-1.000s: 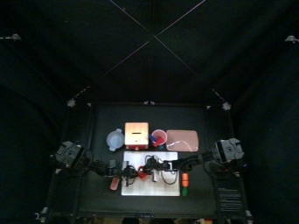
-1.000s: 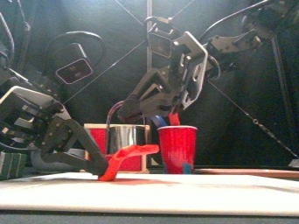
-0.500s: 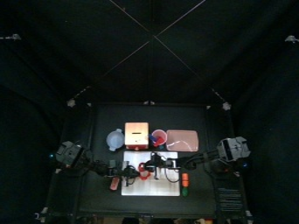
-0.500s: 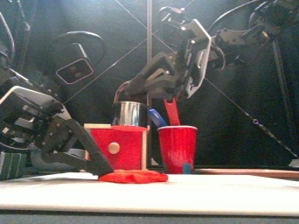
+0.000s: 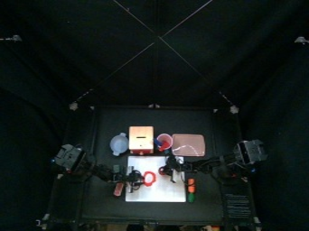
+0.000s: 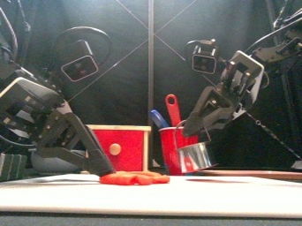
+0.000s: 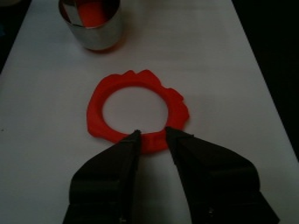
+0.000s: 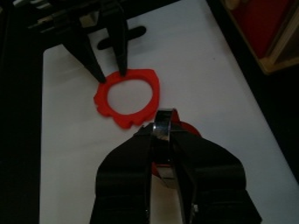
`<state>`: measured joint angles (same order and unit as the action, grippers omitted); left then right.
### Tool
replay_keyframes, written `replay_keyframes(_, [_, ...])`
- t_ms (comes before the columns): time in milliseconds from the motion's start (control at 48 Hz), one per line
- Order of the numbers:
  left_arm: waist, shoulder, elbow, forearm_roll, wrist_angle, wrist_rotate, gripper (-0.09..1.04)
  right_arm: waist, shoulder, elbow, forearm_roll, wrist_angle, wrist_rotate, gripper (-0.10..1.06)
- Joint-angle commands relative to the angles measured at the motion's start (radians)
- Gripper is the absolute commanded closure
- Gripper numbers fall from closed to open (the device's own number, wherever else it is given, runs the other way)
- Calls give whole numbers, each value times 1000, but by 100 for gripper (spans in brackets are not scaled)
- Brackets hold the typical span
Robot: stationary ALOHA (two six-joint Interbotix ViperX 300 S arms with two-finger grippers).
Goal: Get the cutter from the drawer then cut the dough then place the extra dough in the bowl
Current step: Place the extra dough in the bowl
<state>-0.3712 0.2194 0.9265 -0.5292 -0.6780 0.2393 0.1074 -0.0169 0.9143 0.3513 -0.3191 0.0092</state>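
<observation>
Dough ring (image 7: 138, 109) lies flat on the white board (image 7: 239, 52). Left tool (image 7: 152, 132) sits at its rim, jaws narrowly parted and empty. Right tool (image 8: 165, 129) clenches the cutter (image 7: 91, 24) nearby. Recommended: straddle the band, pinch firmly, then lift clear toward the bowl (image 5: 118, 143).

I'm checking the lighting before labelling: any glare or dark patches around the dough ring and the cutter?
Left wrist view: the white cutting board is dim and grey, the metal cutter glints, and the left gripper shows only as a dark shape at the dough ring. Top view: the board is brightest, amid black curtains.
</observation>
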Motion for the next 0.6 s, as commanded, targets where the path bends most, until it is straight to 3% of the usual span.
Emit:
replay_keyframes(21, [3,-51,-9,8,-3,2,18,-12,-8,-9,-9,25,0,42])
replay_keyframes(604, [20,-140,-9,35,-6,3,18,-25,32,-14,-77,54,6,28])
